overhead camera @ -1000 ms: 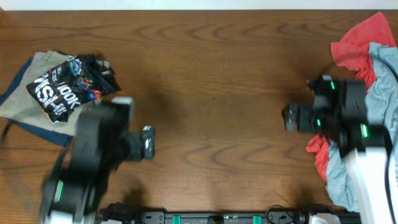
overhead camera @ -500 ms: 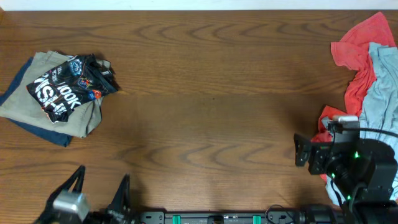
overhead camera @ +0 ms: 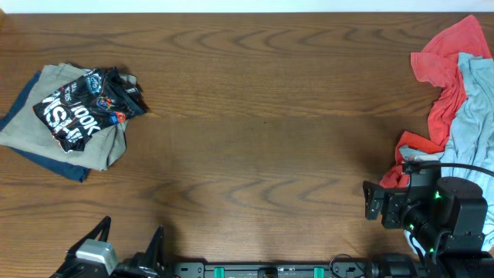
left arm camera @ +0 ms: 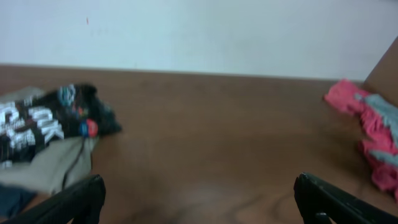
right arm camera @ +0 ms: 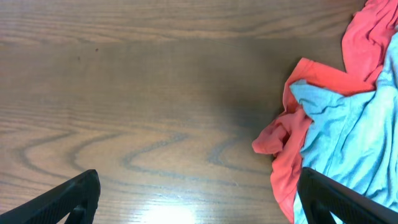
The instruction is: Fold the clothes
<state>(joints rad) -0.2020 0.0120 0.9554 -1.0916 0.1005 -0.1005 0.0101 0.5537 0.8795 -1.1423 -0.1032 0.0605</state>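
The black jersey [overhead camera: 86, 108] with white lettering lies folded in a bundle on top of tan trousers [overhead camera: 38, 127] at the far left of the table; it also shows at the left of the left wrist view [left arm camera: 43, 121]. My left gripper [overhead camera: 127, 247] is open and empty at the table's front edge, well in front of the jersey. My right gripper [overhead camera: 373, 201] is open and empty at the front right, beside the red and light-blue garments. In each wrist view the fingers [left arm camera: 199, 199] [right arm camera: 199, 199] stand wide apart; in the right one the right finger is over the light-blue cloth.
A heap of red cloth [overhead camera: 440, 69] and light-blue cloth [overhead camera: 471, 131] lies along the right edge, also in the right wrist view [right arm camera: 348, 124]. A dark blue garment [overhead camera: 19, 108] lies under the tan trousers. A pale wall stands behind the table.
Both arms have drawn back toward the front edge. The left arm left the area by the jersey; the right arm moved toward the front end of the red and blue heap. The jersey has not moved.
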